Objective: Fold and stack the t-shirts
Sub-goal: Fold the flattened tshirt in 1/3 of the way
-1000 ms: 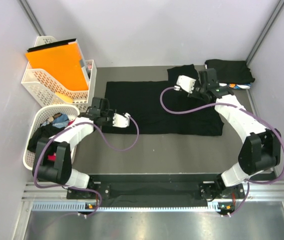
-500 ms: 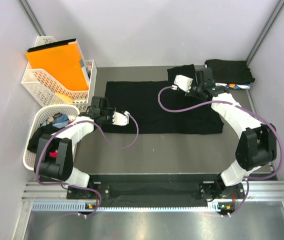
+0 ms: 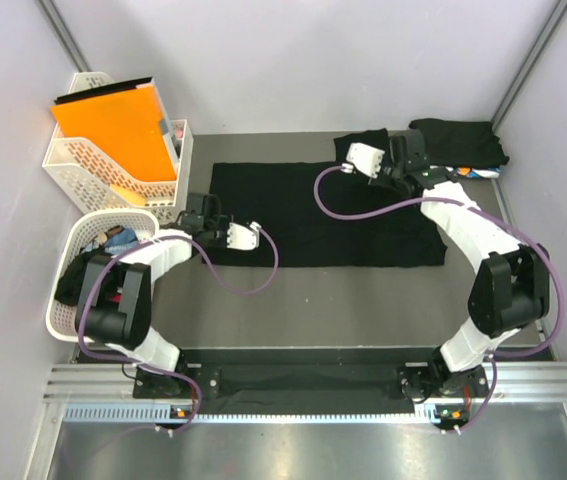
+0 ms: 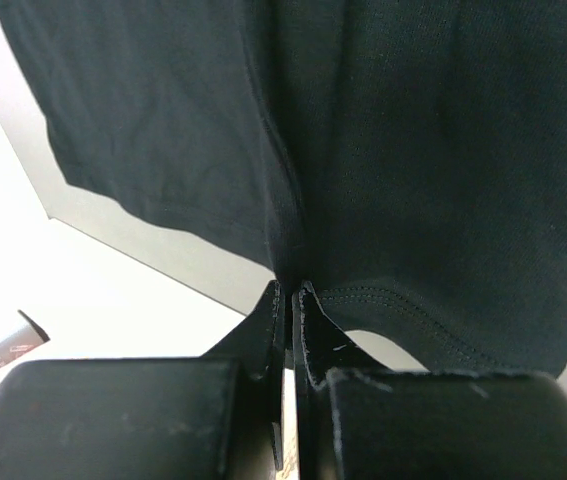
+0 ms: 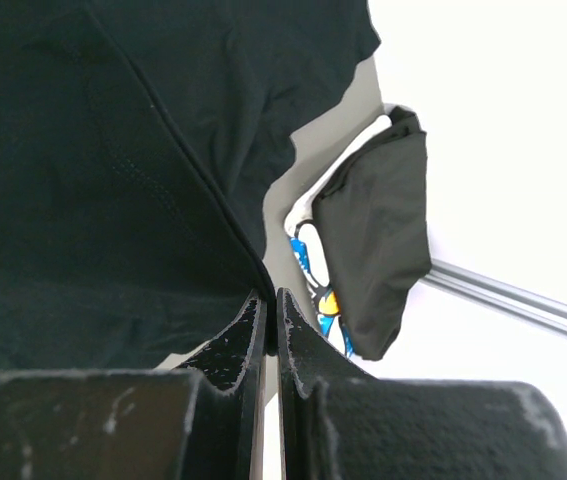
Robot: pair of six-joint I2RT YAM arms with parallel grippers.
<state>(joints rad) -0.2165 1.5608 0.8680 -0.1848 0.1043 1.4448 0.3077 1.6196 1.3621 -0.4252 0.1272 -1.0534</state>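
Note:
A black t-shirt (image 3: 313,210) lies spread flat across the middle of the table. My left gripper (image 3: 201,222) is shut on its near-left edge; the left wrist view shows the hem (image 4: 383,300) pinched between the closed jaws. My right gripper (image 3: 400,172) is shut on the shirt's far-right edge near a sleeve; the right wrist view shows the cloth fold (image 5: 213,200) running into the closed jaws. A folded black t-shirt (image 3: 458,140) lies at the far right corner on a white-blue patterned one (image 5: 313,270).
A white lattice basket (image 3: 113,165) with the orange folder (image 3: 113,125) stands at the far left. A second white basket (image 3: 68,290) holding mixed clothes sits at the left edge. Purple cables (image 3: 243,280) loop from both arms over the table.
My right gripper has moved farther back and slightly left with the shirt edge. My left gripper has shifted a little right and down, still gripping the shirt.

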